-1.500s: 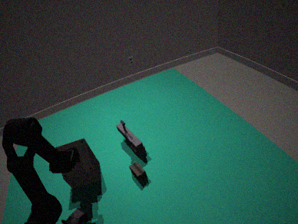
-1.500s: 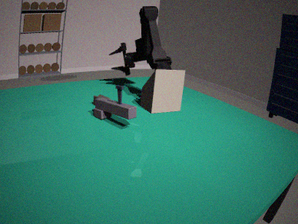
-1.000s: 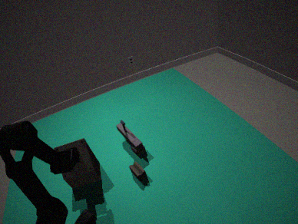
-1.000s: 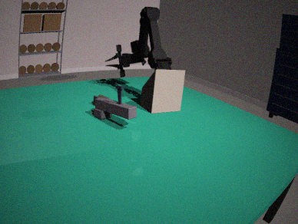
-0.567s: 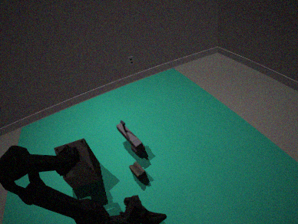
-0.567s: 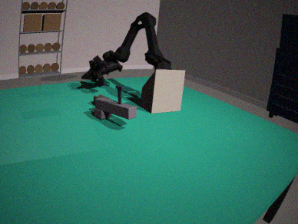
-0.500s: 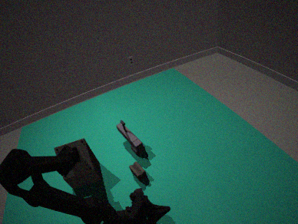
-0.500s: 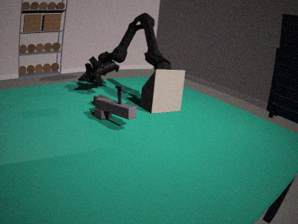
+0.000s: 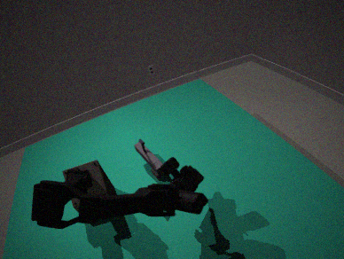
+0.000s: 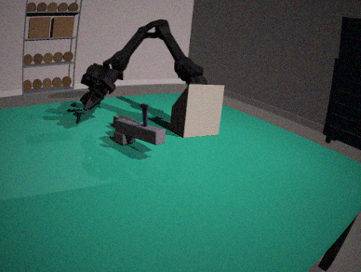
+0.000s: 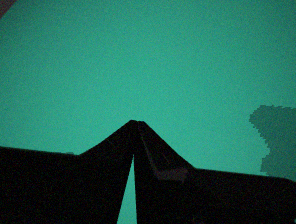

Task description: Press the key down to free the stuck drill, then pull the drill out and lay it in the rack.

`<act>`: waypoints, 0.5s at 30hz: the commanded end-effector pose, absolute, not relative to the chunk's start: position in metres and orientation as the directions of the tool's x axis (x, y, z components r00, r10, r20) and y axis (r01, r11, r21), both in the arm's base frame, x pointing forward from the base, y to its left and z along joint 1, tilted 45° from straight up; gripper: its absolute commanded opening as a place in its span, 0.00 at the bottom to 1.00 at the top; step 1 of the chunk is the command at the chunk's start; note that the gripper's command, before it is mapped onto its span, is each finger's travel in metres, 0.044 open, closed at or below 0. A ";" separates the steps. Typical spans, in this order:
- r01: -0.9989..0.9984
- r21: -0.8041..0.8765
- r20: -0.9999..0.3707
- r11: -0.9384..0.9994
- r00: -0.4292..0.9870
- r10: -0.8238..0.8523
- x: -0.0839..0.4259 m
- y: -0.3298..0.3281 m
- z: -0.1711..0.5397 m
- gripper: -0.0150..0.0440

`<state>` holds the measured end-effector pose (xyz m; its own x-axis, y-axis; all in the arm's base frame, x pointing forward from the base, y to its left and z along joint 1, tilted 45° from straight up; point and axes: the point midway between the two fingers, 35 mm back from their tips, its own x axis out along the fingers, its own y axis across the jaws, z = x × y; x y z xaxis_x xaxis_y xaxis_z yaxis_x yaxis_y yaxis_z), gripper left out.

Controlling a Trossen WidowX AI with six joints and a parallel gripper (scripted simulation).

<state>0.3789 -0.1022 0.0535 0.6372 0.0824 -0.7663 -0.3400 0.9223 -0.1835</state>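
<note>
Grey-mauve fixture point(image 9: 148, 157) point(image 10: 140, 129), seemingly drill-related, near the closed, empty end effector point(image 9: 216, 241) point(image 10: 78, 118) point(image 11: 136, 127).

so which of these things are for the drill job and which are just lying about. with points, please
Likely the job:
- grey bar with upright post point(image 9: 152, 161) point(image 10: 151, 133)
- pale-faced box point(image 9: 103, 178) point(image 10: 203, 112), less sure

I can't tell which part is key, drill or rack.

Likely just background:
- wall shelf unit point(image 10: 51, 38) with its boxes and round things
- dark cabinet point(image 10: 348, 88)
</note>
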 end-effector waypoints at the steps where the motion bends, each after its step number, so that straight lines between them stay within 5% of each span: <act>1: -0.359 -0.052 -0.894 0.932 0.432 0.117 0.371 -0.042 0.012 0.25; 7: -0.305 -0.048 -0.991 0.951 0.135 -0.007 0.340 0.026 -0.030 0.25; 15: -0.315 -0.372 -0.908 0.873 -0.072 -0.413 0.283 0.089 -0.053 0.25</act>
